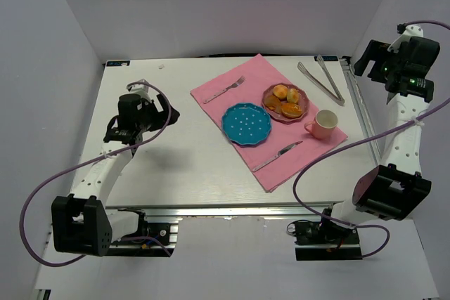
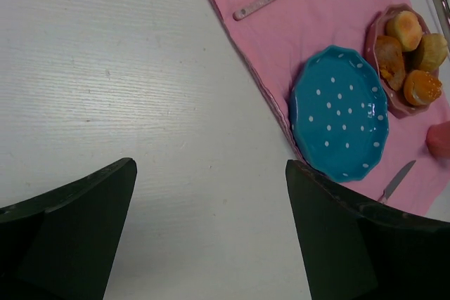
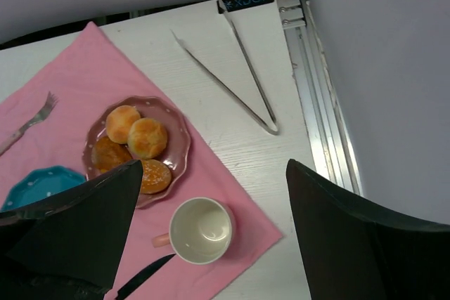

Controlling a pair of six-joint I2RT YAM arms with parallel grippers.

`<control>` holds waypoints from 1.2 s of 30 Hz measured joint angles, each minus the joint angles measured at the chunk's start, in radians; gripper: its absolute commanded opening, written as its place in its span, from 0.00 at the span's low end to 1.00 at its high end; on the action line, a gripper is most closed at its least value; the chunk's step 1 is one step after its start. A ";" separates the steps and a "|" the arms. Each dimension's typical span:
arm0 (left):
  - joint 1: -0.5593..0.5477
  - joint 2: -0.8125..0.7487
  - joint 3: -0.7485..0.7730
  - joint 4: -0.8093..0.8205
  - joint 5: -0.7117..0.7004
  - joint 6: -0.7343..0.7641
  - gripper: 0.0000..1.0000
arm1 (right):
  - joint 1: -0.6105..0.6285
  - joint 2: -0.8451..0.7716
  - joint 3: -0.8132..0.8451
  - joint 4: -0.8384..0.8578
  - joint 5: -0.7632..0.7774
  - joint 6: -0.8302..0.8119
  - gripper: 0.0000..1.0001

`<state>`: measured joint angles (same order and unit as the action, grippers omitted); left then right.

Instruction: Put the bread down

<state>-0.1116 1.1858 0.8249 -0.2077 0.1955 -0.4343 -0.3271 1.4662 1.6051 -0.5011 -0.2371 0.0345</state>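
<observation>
Left claw (image 2: 209, 173) spread wide and empty, hovering over bare white surface (image 2: 105, 68) at the left of the overhead view. Right claw (image 3: 213, 173) likewise spread, nothing between its fingers, raised at the upper right of that view. Bread (image 3: 147, 138): two small round buns, side by side and touching, on the upper half of the mauve plate (image 3: 181, 131), centre-right on the pink cloth (image 1: 253, 79). Darker orange pastries (image 3: 156, 175) fill the lower half of the same plate, close against the buns; whether they press on them is hard to tell at this size. Blue dotted plate (image 1: 246, 123) sits bare just lower left of the mauve one. Tongs (image 3: 269, 127) lie apart toward the upper right. Buns judged light, soft, with a thin crust, likely to dent or crumble under a hard pinch. Best hold: straight down over one bun, fingers across its widest girth on the sides away from the pastries, gentle squeeze only.
</observation>
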 measured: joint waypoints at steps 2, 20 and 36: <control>0.000 -0.002 0.007 -0.003 -0.018 0.002 0.98 | 0.000 0.000 0.000 -0.007 0.031 -0.007 0.89; 0.000 0.074 0.045 -0.025 -0.021 0.004 0.98 | 0.000 0.324 0.084 0.119 -0.066 -0.232 0.89; 0.000 0.132 0.108 -0.056 -0.002 -0.004 0.98 | 0.035 0.822 0.396 0.137 -0.093 -0.470 0.89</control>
<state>-0.1116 1.3182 0.9325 -0.2642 0.1932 -0.4385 -0.2920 2.2887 2.0014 -0.3637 -0.3298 -0.4351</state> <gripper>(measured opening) 0.983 0.894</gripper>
